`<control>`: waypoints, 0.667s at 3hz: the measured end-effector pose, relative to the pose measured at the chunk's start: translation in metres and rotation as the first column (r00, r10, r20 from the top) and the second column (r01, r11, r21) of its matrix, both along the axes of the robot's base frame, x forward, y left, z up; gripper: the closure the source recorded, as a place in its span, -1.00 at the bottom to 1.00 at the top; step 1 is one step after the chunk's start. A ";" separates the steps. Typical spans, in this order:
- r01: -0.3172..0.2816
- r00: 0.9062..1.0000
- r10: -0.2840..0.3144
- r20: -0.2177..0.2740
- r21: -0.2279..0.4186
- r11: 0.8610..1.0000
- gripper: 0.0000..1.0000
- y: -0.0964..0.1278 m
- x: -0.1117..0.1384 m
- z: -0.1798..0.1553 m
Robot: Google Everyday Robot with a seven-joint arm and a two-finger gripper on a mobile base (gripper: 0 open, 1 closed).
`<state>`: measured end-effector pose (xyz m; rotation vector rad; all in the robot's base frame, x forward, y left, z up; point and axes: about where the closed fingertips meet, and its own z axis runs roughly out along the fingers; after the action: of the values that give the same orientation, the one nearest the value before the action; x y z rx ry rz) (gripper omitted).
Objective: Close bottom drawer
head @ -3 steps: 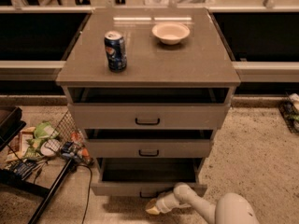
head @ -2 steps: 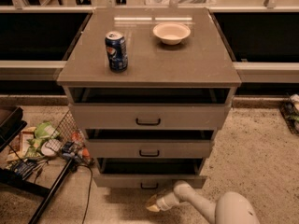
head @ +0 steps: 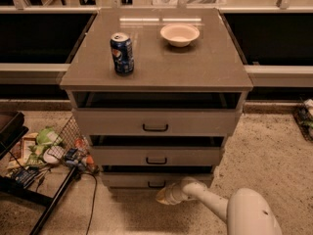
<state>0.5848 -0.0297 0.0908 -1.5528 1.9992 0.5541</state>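
- Bottom drawer [head: 128,180] sat nearly home in the cabinet [head: 161,70] — pushed well in from a second before, when its tray stuck far out. Only a thin dark gap showed above its front.
- Gripper [head: 166,196] was low near the floor, just below the handle [head: 156,184] at the front's lower edge — closer to the cabinet than before. Its grip could not be made out.
- Middle drawer [head: 195,156] and top drawer [head: 205,123] stayed partly out; can [head: 122,53] and bowl [head: 179,34] were unmoved.

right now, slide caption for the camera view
Gripper low at the bottom drawer's front, just right of its handle.
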 end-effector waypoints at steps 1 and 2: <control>0.000 1.000 0.000 0.000 0.000 1.000 1.00 0.000 0.000 0.000; -0.036 0.997 0.037 -0.066 0.025 0.999 1.00 0.008 -0.018 -0.005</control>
<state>0.5672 -0.0218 0.0853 -1.5786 2.0093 0.6496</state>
